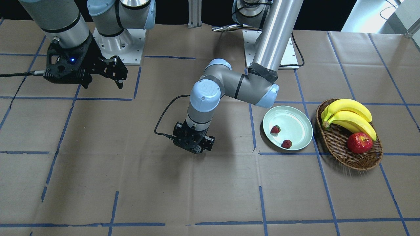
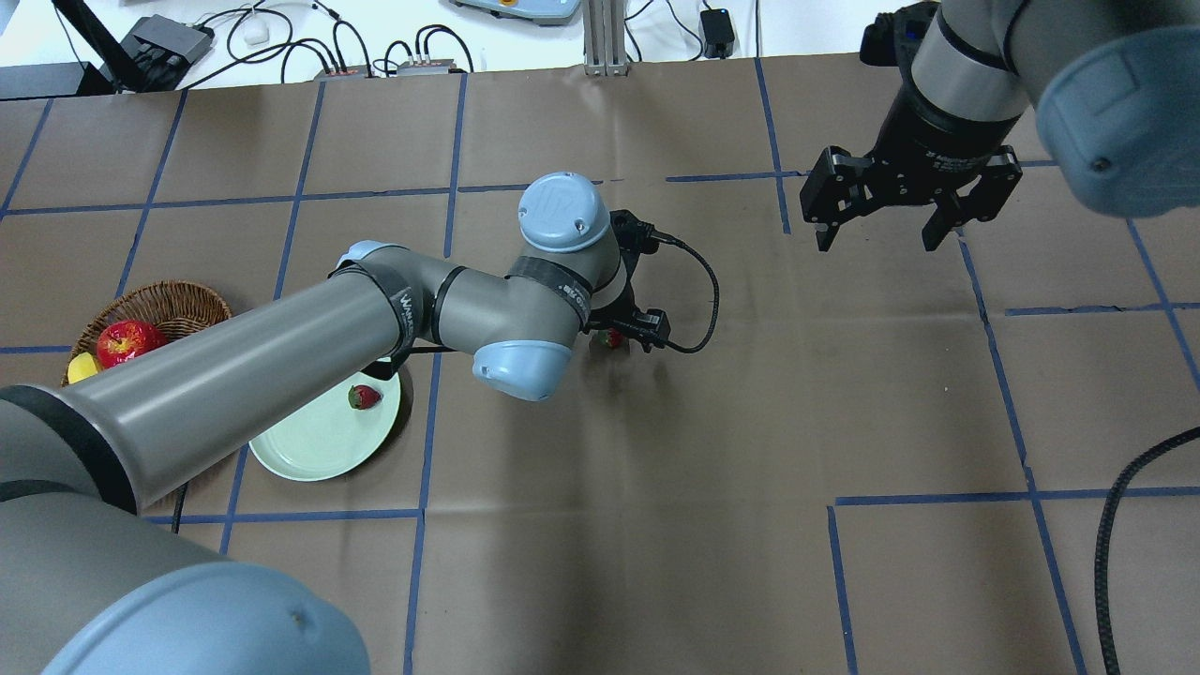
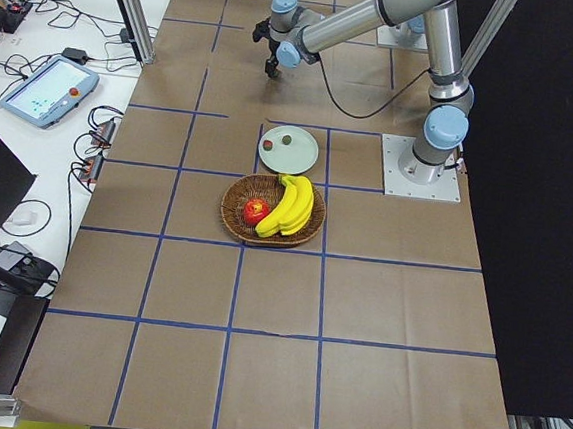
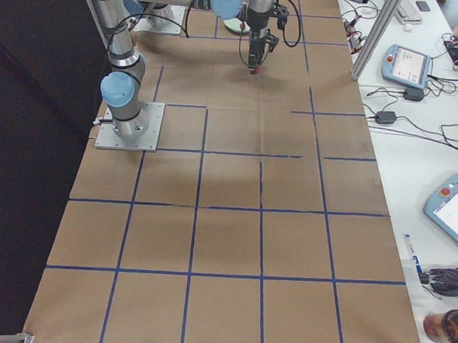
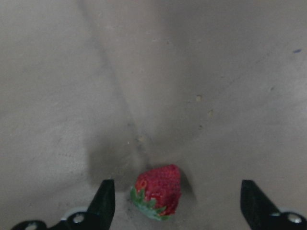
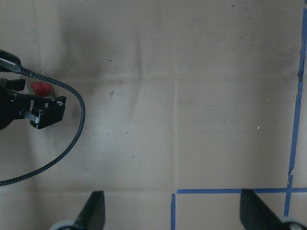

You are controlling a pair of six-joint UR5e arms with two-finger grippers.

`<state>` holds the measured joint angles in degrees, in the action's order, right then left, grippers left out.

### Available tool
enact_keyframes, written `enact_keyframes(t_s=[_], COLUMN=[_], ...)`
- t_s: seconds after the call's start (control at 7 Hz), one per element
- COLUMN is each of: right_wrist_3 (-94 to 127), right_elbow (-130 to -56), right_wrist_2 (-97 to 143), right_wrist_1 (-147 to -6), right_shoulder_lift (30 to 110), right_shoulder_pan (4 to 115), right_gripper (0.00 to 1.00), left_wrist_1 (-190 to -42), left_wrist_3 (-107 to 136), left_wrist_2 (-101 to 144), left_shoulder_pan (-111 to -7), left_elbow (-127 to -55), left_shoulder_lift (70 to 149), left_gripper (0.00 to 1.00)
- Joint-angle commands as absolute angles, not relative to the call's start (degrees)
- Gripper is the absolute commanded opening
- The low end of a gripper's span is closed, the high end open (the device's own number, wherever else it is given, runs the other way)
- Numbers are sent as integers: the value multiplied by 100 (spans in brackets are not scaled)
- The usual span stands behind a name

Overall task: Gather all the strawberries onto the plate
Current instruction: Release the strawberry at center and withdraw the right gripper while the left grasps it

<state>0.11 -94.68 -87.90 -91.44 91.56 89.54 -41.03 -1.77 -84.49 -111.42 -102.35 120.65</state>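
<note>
Two strawberries [image 1: 275, 129] [image 1: 286, 144] lie in the pale mint-green plate [image 1: 297, 119]. The third strawberry [image 5: 158, 191] lies on the brown paper to the robot's right of the plate; it also shows in the overhead view [image 2: 612, 337]. My left gripper [image 5: 177, 208] is open and low over it, with the berry between the fingers, nearer the left finger [image 5: 106, 201]. I see no contact. My right gripper [image 2: 877, 225] is open and empty, raised over the table far to the right.
An oval wicker basket [image 1: 341, 155] with bananas [image 1: 349, 116] and a red apple [image 1: 359, 143] stands beside the plate. The left wrist cable [image 2: 703, 291] loops over the table. Blue tape lines cross the brown paper.
</note>
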Motion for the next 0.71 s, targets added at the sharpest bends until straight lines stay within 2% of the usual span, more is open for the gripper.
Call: enact_keyframes(t_s=[0.0,0.14,0.29,0.57], right_wrist_3=[-79,-62,-44,166], right_elbow=[-9747,-9669,-9581,-9274], right_wrist_2=[-8981,-9191,-9185,-9158], right_wrist_1=[-9176,-9150,-9141,-8966], right_shoulder_lift=[9509,9501,9466,9186], right_shoulder_pan=[8956,8956,8947,8947], right_gripper=[100,100,100,100], left_wrist_1=[-4096,-4096,-4096,-4087], left_wrist_3=[-237,-229,-220,-228], left_wrist_2=[-8664,-8701,-8701,-8849], left_shoulder_pan=[-11153,-11153,-11153,-11153], left_elbow=[-10248,-10222,-10230,-10248], left_shoulder_lift=[12068,12059,12015,11875], left_gripper=[53,24,4,0])
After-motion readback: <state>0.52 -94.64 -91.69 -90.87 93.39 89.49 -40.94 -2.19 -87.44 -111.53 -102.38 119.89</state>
